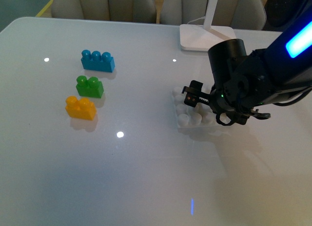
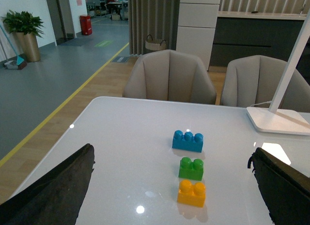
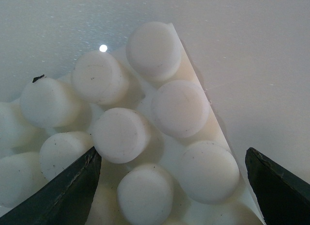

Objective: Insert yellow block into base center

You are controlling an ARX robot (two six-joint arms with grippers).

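The yellow block (image 1: 81, 108) sits on the white table at the left, nearest me in a row with a green brick (image 1: 89, 86) and a blue brick (image 1: 97, 61). The white studded base (image 1: 186, 118) lies right of centre. My right gripper (image 1: 210, 109) hangs open just over the base and covers its right part. In the right wrist view the base's studs (image 3: 180, 107) fill the space between the spread fingers of the right gripper (image 3: 172, 188). My left gripper (image 2: 167, 203) is open, well short of the yellow block (image 2: 191, 193), which lies between its fingers' lines. The left arm is outside the front view.
A white lamp foot (image 1: 202, 38) with its stem stands at the back, behind the base. Two beige chairs (image 2: 169, 77) stand beyond the table's far edge. The green brick (image 2: 191, 168) and blue brick (image 2: 188, 141) lie just past the yellow one.
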